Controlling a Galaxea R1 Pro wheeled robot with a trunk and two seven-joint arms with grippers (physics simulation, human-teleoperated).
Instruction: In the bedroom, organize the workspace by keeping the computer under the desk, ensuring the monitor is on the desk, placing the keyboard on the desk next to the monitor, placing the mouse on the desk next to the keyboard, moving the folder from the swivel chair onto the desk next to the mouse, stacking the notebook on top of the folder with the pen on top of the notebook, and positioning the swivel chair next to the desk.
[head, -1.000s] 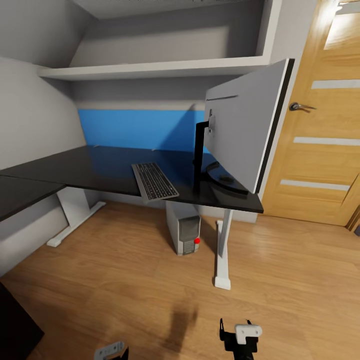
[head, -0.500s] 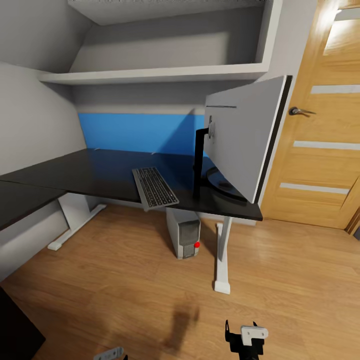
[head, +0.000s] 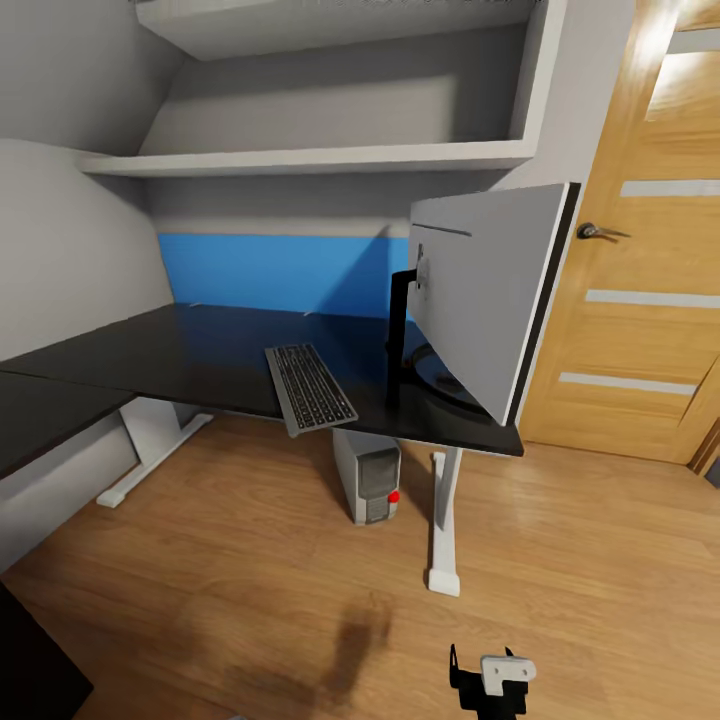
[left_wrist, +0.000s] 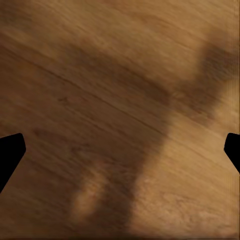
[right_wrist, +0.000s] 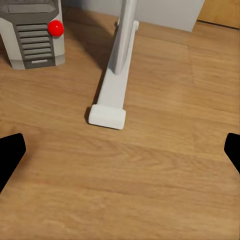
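Note:
The black desk (head: 180, 340) stands ahead against the blue-striped wall. A grey monitor (head: 480, 290) on a black stand sits at its right end, turned so that I see its back and edge. A grey keyboard (head: 310, 387) lies beside it, slightly over the desk's front edge. The grey computer (head: 372, 480) with a red button stands on the floor under the desk, also seen in the right wrist view (right_wrist: 32, 32). My right gripper (head: 490, 675) hangs low over the floor, open (right_wrist: 120, 155). My left gripper (left_wrist: 120, 155) is open above bare wood floor.
The desk's white right leg (head: 445, 520) stands close in front of my right gripper (right_wrist: 117, 75). A wooden door (head: 650, 250) is at the right, white shelves (head: 330, 155) above the desk. A dark object (head: 30, 660) sits at the lower left.
The whole picture has shifted as the camera moved and tilted. The left gripper has slipped below the head view's edge. Nothing on the desk has moved.

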